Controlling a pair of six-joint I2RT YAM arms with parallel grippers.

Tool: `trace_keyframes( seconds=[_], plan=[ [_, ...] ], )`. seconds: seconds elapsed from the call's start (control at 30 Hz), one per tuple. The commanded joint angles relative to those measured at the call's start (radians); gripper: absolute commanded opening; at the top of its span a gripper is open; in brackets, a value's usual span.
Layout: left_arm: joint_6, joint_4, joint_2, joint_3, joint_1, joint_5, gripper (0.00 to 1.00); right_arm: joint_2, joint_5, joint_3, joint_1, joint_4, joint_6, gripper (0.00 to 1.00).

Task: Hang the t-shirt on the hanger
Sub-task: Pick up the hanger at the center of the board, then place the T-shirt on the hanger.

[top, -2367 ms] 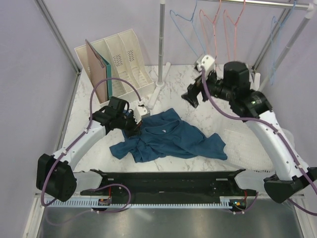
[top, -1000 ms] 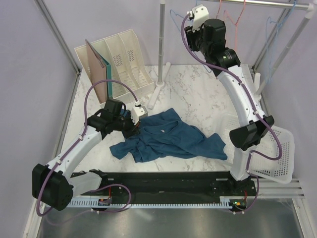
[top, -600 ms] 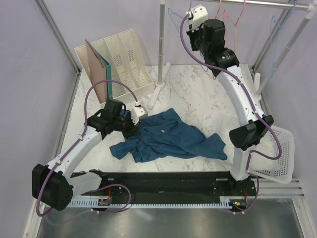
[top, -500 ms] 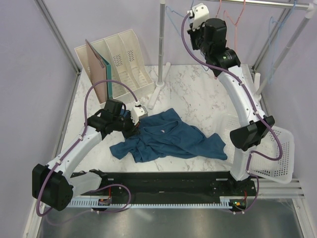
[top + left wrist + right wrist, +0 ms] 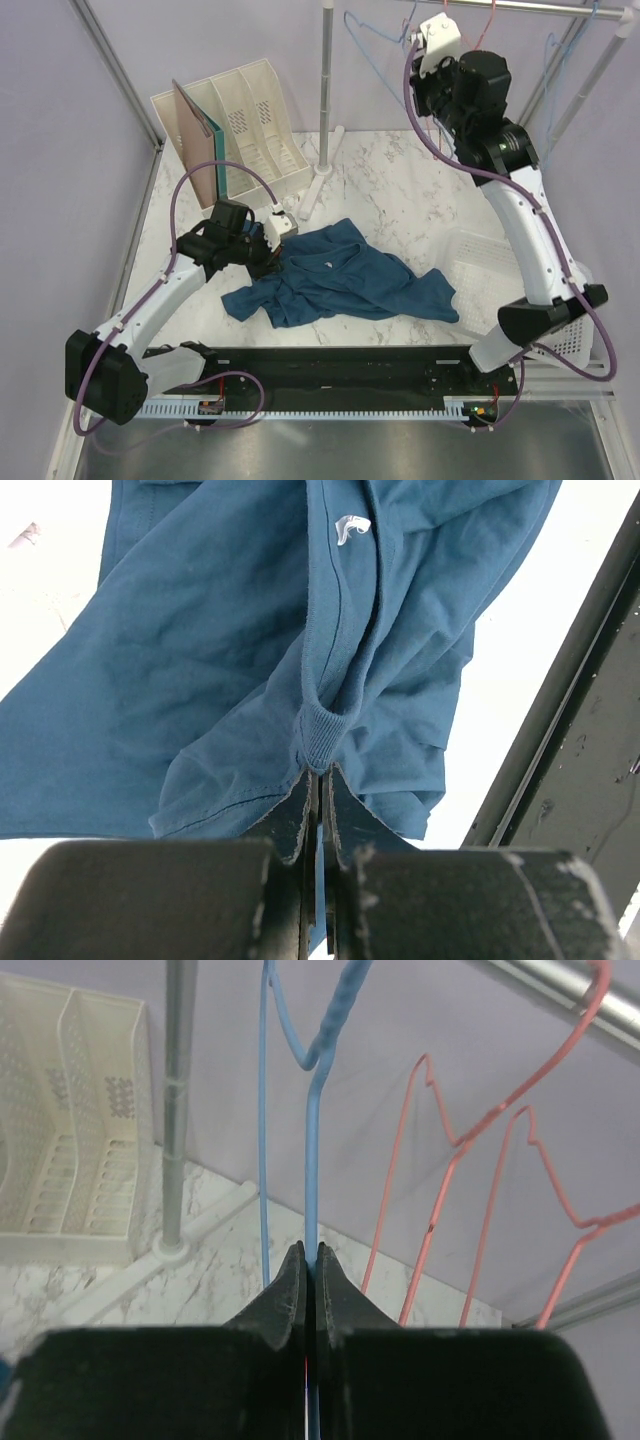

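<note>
Left fingers (image 5: 306, 802): pressed shut on a ribbed collar fold of the t-shirt (image 5: 340, 280).
T-shirt: crumpled on the marble surface (image 5: 400, 195), between the two arms.
Right fingers (image 5: 297, 1276): closed on the hanger (image 5: 312, 1130), gripping its wire below the twisted neck.
Hanger: upright by the rail (image 5: 530, 9), beside the pink-red hangers (image 5: 480, 1160).
File rack (image 5: 262, 110): far left; a brown board (image 5: 196, 150) and a teal sheet stand in its leftmost slot.
White basket (image 5: 480, 262): right edge of the surface.

Legible text: none. One small white neck label (image 5: 352, 526) inside the dark teal-blue cotton t-shirt (image 5: 200, 630), too small to read.
</note>
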Motion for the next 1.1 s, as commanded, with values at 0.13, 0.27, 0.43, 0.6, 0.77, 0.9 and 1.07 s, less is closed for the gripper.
trace_keyframes(
  seconds=[0.13,0.27,0.43,0.6,0.77,0.9,1.07],
  plan=[
    [-0.040,0.042,0.024,0.019,0.002,-0.012,0.02,-0.355,-0.287,-0.432,-0.003,-0.191,-0.035,0.00],
    [-0.043,0.059,0.044,0.016,0.014,-0.006,0.02,-0.493,-0.419,-0.581,-0.006,-0.248,-0.061,0.00],
    [-0.018,0.060,0.081,0.042,0.094,0.024,0.02,-0.659,-0.665,-0.759,-0.014,-0.337,-0.257,0.00],
    [0.054,0.050,0.069,0.049,0.171,0.061,0.02,-0.739,-0.822,-0.867,-0.014,-0.401,-0.363,0.00],
    [0.167,0.033,0.029,0.025,0.171,0.113,0.02,-0.671,-0.903,-0.872,-0.012,-0.458,-0.544,0.00],
    [0.285,0.018,-0.014,-0.007,0.169,0.140,0.02,-0.607,-0.916,-0.836,-0.014,-0.492,-0.682,0.00],
    [0.437,0.019,-0.075,-0.064,0.169,0.132,0.02,-0.515,-0.911,-0.760,-0.012,-0.584,-0.852,0.00]
  ],
)
